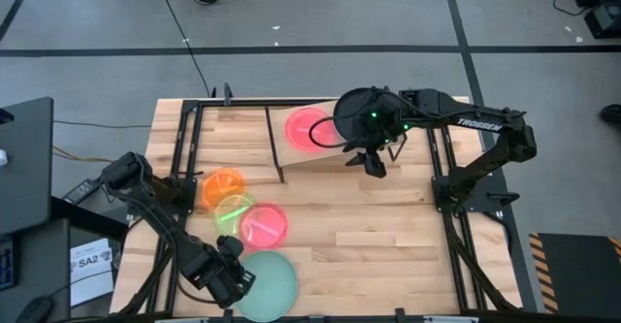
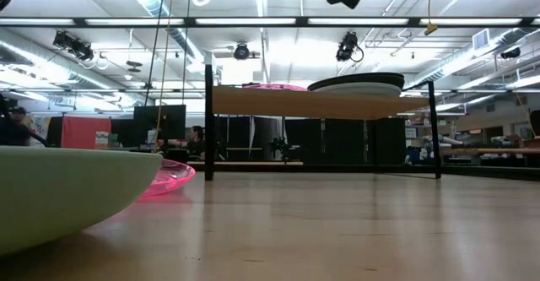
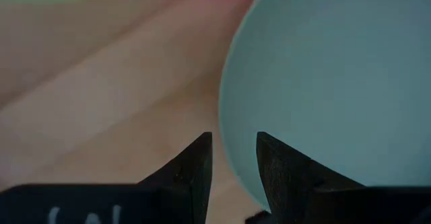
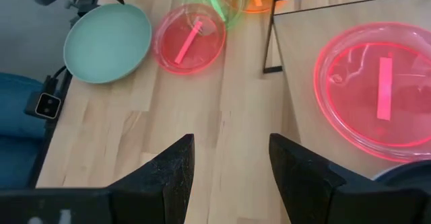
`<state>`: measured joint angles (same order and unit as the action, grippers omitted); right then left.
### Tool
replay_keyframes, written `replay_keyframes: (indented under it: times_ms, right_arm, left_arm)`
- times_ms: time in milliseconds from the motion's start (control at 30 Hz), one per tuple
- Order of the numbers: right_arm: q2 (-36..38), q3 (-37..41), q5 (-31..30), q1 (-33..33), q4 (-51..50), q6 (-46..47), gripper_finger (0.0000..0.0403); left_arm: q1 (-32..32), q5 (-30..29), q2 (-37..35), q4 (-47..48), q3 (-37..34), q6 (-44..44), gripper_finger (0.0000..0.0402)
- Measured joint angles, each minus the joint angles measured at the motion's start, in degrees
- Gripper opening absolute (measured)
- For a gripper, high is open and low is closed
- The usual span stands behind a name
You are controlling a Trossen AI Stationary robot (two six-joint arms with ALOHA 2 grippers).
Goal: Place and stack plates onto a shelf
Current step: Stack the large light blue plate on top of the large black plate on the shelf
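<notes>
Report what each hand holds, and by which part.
Nothing is held. The left hand is open at the mint-green plate's edge; the right hand is open above the shelf.

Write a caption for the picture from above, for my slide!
Left end effector reaches the mint plate; right end effector hangs open by the shelf.

Mint-green plate: near rim cut by the high view's bottom edge, partly covered by the left gripper. Black plate on the shelf: largely hidden under the right arm. Left wrist view blurred; pink and green smears at its edge unidentifiable
</notes>
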<state>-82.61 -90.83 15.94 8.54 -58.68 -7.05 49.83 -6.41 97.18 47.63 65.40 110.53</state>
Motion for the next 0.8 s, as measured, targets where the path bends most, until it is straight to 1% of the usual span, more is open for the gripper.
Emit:
replay_keyframes:
  times_ms: [167,300,533,700,800]
  right_arm:
    - [0.0,0.0,0.0,-0.6,0.1,0.0,0.0197]
    - [0.0,0.0,-0.2,-0.6,0.1,0.0,0.0197]
    - [0.0,0.0,-3.0,-0.6,0.1,0.0,0.0197]
    - [0.0,0.0,-3.0,-0.6,0.1,0.0,0.0197]
    - [0.0,0.0,-3.0,-0.6,0.1,0.0,0.0197]
  left_arm:
    - [0.3,0.3,0.0,-10.3,-5.9,1.4,0.0123]
    - [0.3,0.3,0.0,-13.6,-8.6,1.4,0.0123]
    - [0.3,0.3,0.0,-16.1,-9.6,1.3,0.0123]
    - [0.3,0.3,0.0,-20.4,-9.6,0.3,0.0123]
    - [0.3,0.0,0.0,-23.0,-9.6,-1.8,0.0123]
